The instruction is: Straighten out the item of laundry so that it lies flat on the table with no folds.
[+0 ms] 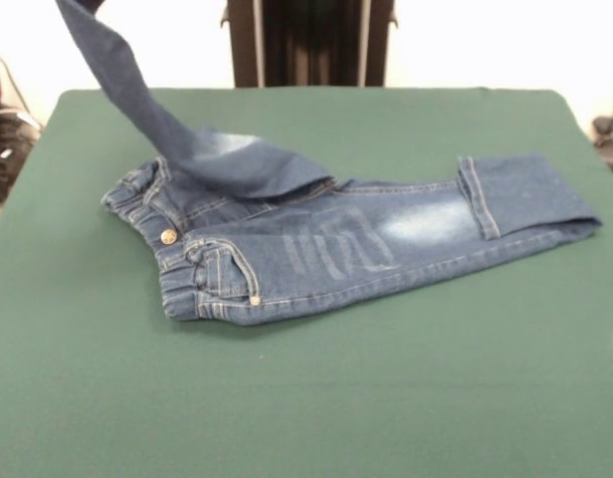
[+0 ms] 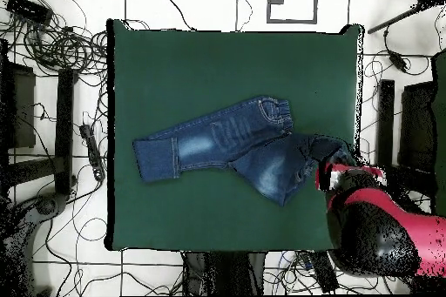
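Note:
The item of laundry (image 1: 326, 249), small dark blue jeans with faded patches, lies across the middle of the green table (image 1: 306, 398). One leg rests flat, its cuff (image 1: 486, 194) folded back. The other leg (image 1: 137, 90) is lifted off the table and rises past the top left edge of the front view. In the overhead view the jeans (image 2: 218, 141) stretch toward the red arm. There my gripper (image 2: 334, 170) holds the end of the raised leg (image 2: 283, 167) above the table (image 2: 218, 58) near its right edge. The fingers are hidden by cloth and arm.
The red and black arm (image 2: 383, 232) hangs over the table's lower right corner in the overhead view. Cables (image 2: 61, 41) and black gear lie on the floor all round the table. A black stand (image 2: 65, 128) stands to its left.

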Available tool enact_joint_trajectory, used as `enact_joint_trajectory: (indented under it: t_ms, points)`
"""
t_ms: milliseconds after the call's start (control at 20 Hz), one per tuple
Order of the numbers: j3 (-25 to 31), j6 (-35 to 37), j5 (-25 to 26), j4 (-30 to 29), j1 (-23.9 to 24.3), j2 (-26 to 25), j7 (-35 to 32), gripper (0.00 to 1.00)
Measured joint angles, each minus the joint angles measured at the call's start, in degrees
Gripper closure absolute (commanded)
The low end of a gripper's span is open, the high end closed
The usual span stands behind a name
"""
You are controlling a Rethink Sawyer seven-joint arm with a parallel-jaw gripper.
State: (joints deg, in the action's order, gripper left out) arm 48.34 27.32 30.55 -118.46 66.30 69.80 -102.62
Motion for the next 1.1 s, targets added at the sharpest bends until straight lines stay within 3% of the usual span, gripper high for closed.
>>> enact_joint_trajectory:
  t_ms: [250, 450, 900, 1100]
  points:
    - [6.0, 0.0, 1.6, 0.0, 1.8, 1.0, 7.8, 1.0]
    - [7.3, 0.0, 3.7, 0.0, 0.4, 0.7, 10.0, 1.0]
    - [7.1, 2.1, 25.2, 0.2, -7.6, -8.9, 11.6, 1.0]
    - [6.7, 8.3, 30.6, 0.3, -10.8, -13.5, 16.1, 1.0]
